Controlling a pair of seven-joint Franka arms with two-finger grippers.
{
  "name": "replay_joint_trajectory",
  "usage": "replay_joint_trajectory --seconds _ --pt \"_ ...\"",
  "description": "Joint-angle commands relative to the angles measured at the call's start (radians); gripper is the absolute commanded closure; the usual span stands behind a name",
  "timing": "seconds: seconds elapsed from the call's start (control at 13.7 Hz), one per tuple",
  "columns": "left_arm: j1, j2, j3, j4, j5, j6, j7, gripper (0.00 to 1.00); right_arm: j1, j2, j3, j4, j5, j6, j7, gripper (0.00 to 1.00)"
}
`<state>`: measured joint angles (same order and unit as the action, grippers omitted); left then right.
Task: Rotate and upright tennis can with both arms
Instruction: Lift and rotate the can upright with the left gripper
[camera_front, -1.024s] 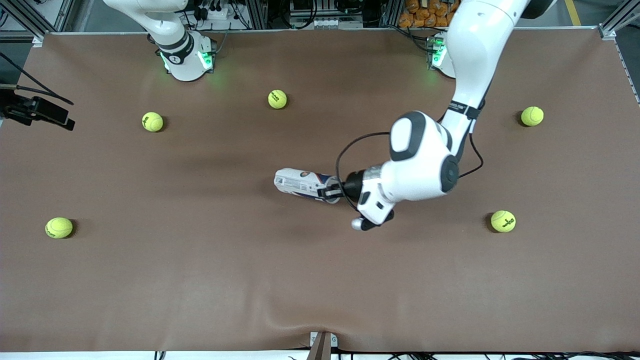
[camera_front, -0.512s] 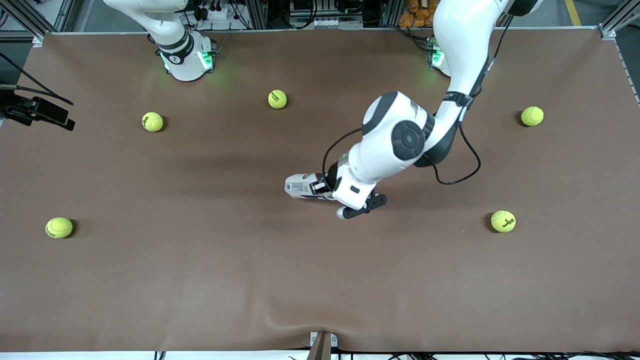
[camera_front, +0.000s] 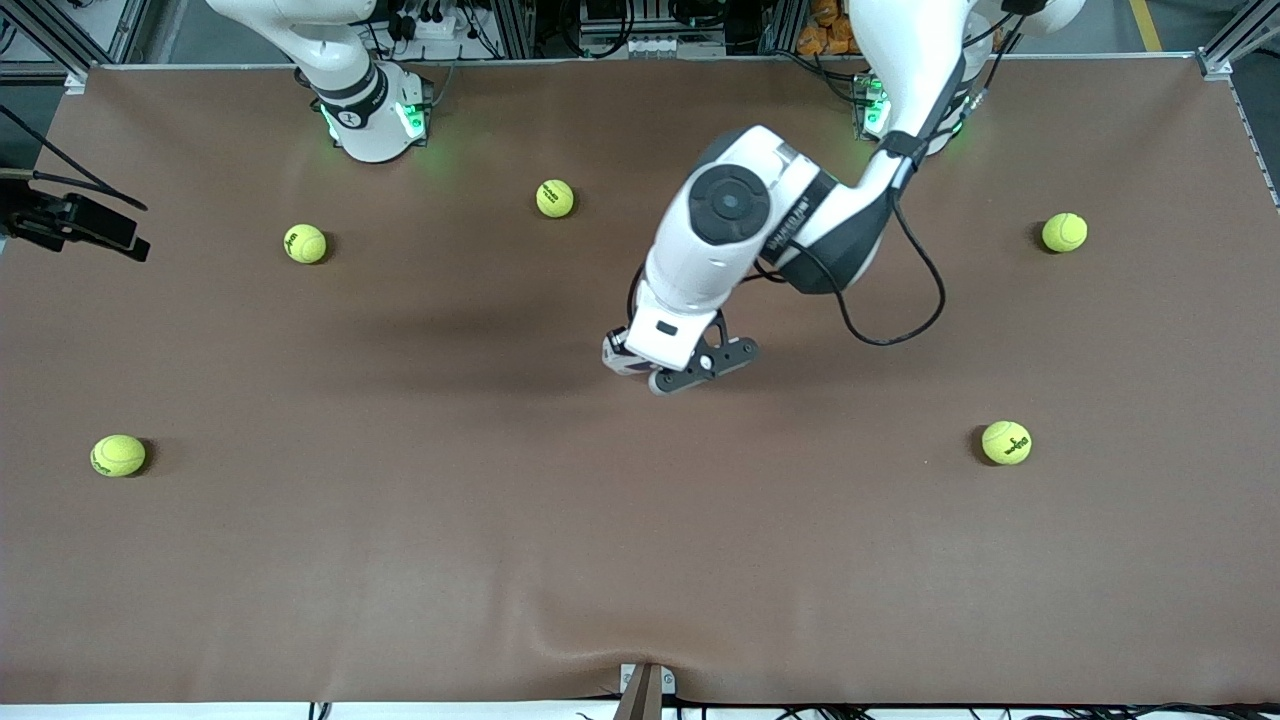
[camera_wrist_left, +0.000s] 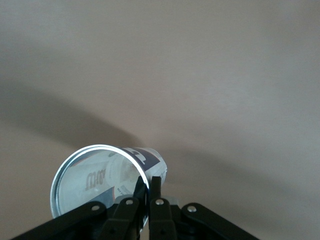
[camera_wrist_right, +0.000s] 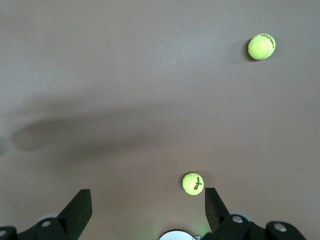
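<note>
The tennis can (camera_wrist_left: 100, 181) is a clear tube with a white and navy label and a metallic rim. My left gripper (camera_wrist_left: 148, 187) is shut on its rim, one finger inside the open mouth and one outside. The can tilts steeply, its other end pointing down toward the mat. In the front view only a bit of the can (camera_front: 614, 356) shows under the left wrist, and the left gripper (camera_front: 630, 362) is mostly hidden. My right gripper (camera_wrist_right: 147, 210) is open and empty, waiting high over the mat near the right arm's base (camera_front: 372, 118).
Several yellow-green tennis balls lie on the brown mat (camera_front: 400, 560): one (camera_front: 555, 198) near the bases, one (camera_front: 305, 243) and one (camera_front: 118, 455) toward the right arm's end, and two (camera_front: 1064, 232) (camera_front: 1006, 442) toward the left arm's end. The right wrist view shows two balls (camera_wrist_right: 193, 183) (camera_wrist_right: 262, 46).
The left arm has swung its wrist up and over the can. The can went from lying flat to steeply tilted and now hides under the hand. The right arm has not moved.
</note>
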<state>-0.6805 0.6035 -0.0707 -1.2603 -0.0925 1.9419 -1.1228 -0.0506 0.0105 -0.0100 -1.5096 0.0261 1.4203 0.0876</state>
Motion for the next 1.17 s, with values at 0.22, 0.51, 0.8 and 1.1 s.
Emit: replay_joint_trajectory --seconds 0.22,0.51,0.8,1.1 --pt "-0.077 -0.002 0.014 0.021 0.174 -0.129 -0.068 1.00 -0.011 0.013 0.009 0.025 0.012 -0.007 0.006 0.00" --pt "-0.175 0.007 0.086 0.021 0.201 -0.129 -0.091 1.00 -0.008 0.014 0.009 0.025 0.012 -0.007 0.006 0.00" --pt "-0.280 0.024 0.192 0.022 0.200 -0.129 -0.094 1.00 -0.009 0.014 0.009 0.025 0.014 -0.007 0.006 0.00" --pt "-0.292 0.044 0.193 0.022 0.201 -0.104 -0.110 1.00 -0.012 0.014 0.009 0.025 0.012 -0.007 0.006 0.00"
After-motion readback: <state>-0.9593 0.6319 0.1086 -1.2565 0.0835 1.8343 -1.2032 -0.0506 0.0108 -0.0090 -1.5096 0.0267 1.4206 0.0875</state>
